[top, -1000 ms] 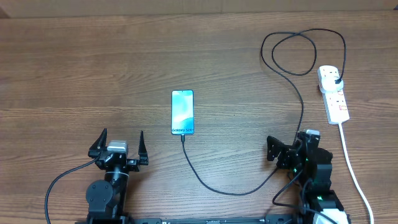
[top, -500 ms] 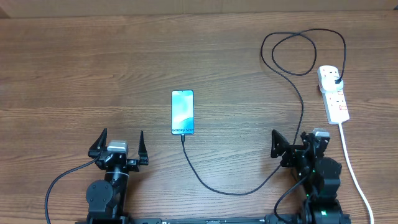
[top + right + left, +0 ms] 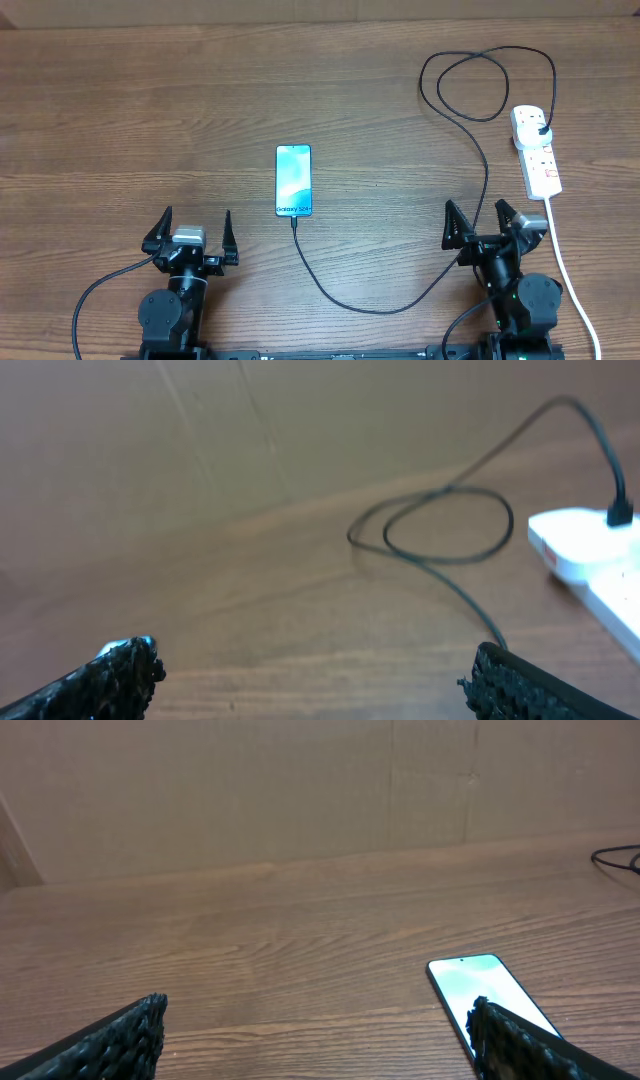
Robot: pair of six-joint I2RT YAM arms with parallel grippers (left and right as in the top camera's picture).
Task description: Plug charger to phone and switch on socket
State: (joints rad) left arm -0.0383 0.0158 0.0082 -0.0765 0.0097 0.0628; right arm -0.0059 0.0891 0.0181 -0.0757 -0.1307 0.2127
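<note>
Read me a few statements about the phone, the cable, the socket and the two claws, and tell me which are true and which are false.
1. The cable reaches the phone's bottom edge. True.
2. The left claw is shut on the cable. False: it is open, empty and apart from the cable.
3. The cable's plug sits in the socket. True.
4. The phone lies screen down. False: its lit screen faces up.
5. The right claw is open. True.
</note>
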